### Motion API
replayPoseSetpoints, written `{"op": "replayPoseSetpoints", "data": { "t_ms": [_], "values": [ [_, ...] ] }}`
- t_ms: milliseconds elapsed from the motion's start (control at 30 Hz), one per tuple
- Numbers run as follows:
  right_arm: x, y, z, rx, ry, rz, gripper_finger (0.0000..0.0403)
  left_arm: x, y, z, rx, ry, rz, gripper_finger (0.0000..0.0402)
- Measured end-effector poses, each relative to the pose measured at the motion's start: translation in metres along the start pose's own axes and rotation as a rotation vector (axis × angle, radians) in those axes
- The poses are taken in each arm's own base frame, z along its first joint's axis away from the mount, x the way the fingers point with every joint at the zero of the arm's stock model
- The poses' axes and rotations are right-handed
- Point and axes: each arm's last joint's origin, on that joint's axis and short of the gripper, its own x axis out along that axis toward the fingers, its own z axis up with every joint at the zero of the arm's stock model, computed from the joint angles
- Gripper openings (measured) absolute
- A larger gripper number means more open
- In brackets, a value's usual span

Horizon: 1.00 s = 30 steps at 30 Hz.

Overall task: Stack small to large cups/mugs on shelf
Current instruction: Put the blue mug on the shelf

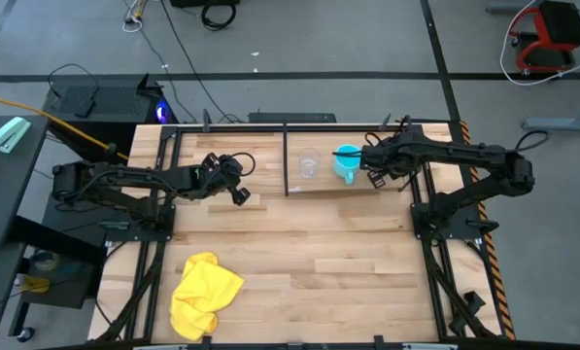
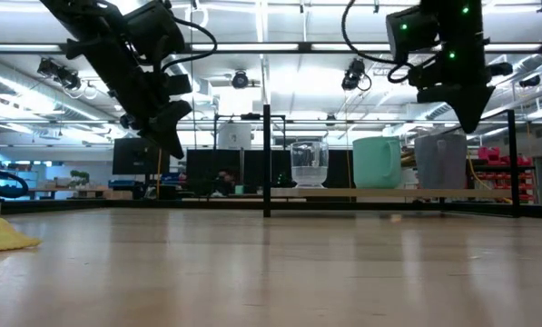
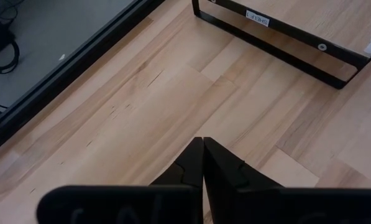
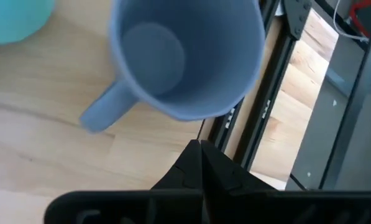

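Observation:
Three vessels stand in a row on the light-wood shelf (image 1: 319,185): a clear glass cup (image 1: 309,163) at the left, a cyan mug (image 1: 346,161) in the middle and a grey-blue mug (image 2: 441,162) at the right. The row also shows in the low view, with the glass cup (image 2: 309,163) and the cyan mug (image 2: 378,162). My right gripper (image 4: 199,148) is shut and empty just above the upright grey-blue mug (image 4: 185,56), whose handle (image 4: 104,111) points toward the cyan mug (image 4: 11,18). My right arm hides this mug in the high view. My left gripper (image 3: 202,149) is shut and empty above the tabletop, left of the shelf.
The shelf's black metal frame (image 3: 278,43) and its upright (image 2: 267,159) stand between my left gripper and the cups. A yellow cloth (image 1: 204,292) lies crumpled at the table's near left. Bare wooden tabletop (image 1: 328,262) lies in front of the shelf.

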Motion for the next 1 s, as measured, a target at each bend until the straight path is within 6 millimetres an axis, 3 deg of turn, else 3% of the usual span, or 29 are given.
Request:
{"op": "replayPoseSetpoints", "data": {
  "t_ms": [633, 1000],
  "values": [
    [0.014, -0.015, 0.024, 0.082, -0.006, -0.012, 0.0001, 0.0, 0.0, 0.0, 0.001, 0.004, -0.003, 0.0015],
    [0.013, -0.016, 0.024, 0.046, -0.039, -0.029, 0.0001, 0.0, 0.0, 0.0, 0.002, 0.004, -0.003, 0.0016]
  ]
}}
